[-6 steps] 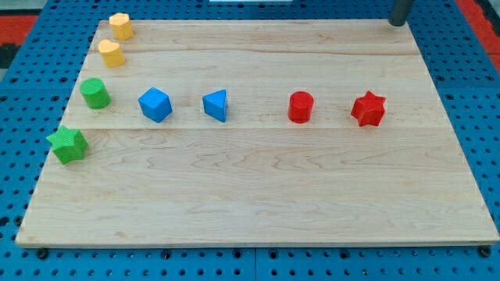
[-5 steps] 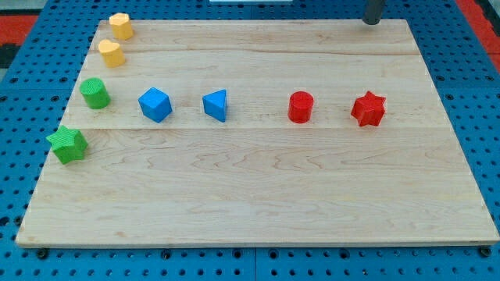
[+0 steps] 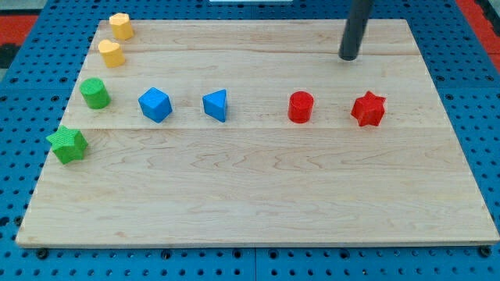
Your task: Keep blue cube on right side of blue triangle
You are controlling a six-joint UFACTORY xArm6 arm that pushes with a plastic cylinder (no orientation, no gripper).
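Observation:
The blue cube (image 3: 155,104) sits on the wooden board (image 3: 258,195) at the view's left of the blue triangle (image 3: 216,104), a short gap between them. My tip (image 3: 348,56) is far off at the view's upper right, above and between the red cylinder (image 3: 301,106) and the red star (image 3: 368,108). It touches no block.
Two yellow blocks (image 3: 119,25) (image 3: 111,53) lie at the board's upper left corner. A green cylinder (image 3: 95,93) and a green star (image 3: 68,144) lie along the left edge.
My tip has moved from the board's top right edge down and to the left onto the board. No block has moved.

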